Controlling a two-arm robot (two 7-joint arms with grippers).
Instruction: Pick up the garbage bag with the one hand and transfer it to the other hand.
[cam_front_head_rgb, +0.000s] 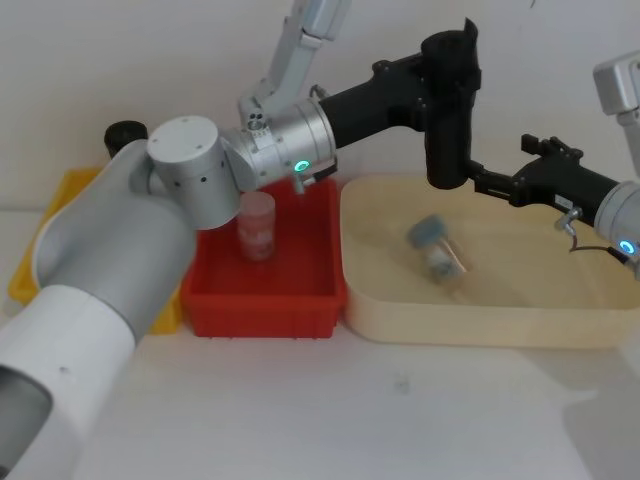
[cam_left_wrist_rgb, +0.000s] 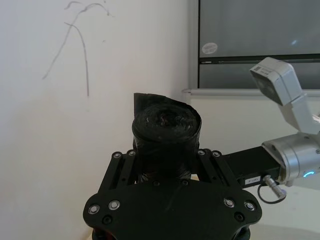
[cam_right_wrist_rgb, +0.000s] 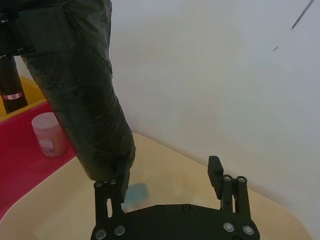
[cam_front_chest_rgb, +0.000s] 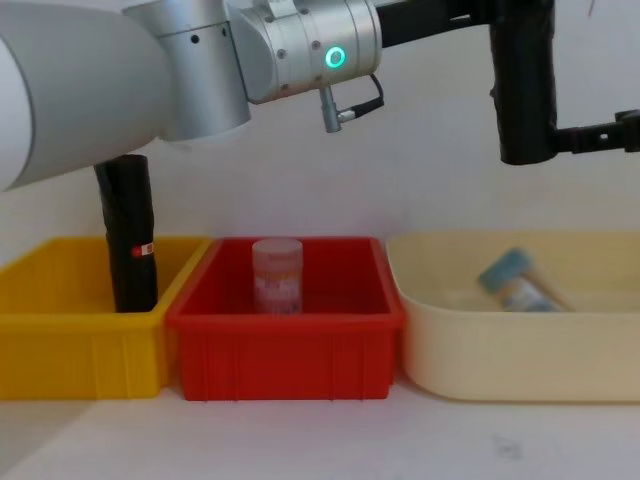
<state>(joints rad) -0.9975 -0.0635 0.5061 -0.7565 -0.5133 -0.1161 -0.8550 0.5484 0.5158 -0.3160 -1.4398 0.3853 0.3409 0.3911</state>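
tabletop (cam_front_head_rgb: 300, 410): white, closest to the robot.
red bin (cam_front_head_rgb: 262, 298): at 9 o'clock in the head view, with a pink jar (cam_front_head_rgb: 257, 225) standing in it.
cream tray (cam_front_head_rgb: 480, 325): at 4 o'clock, with a blue-capped bottle (cam_front_head_rgb: 435, 245) lying down in it.
garbage bag (cam_front_head_rgb: 448, 110): a black roll up in the air at 1 o'clock, standing straight, above the tray's far edge.
handover: I think the right gripper (cam_right_wrist_rgb: 167, 175) should draw back, clear of the roll's low end. The left gripper (cam_left_wrist_rgb: 165, 159) should keep its hold, or the roll may drop into the tray.
left jaws: closed tight around the upper part of the roll.
right jaws: wide and holding nothing. One finger is just beside the roll's low end, maybe touching it.
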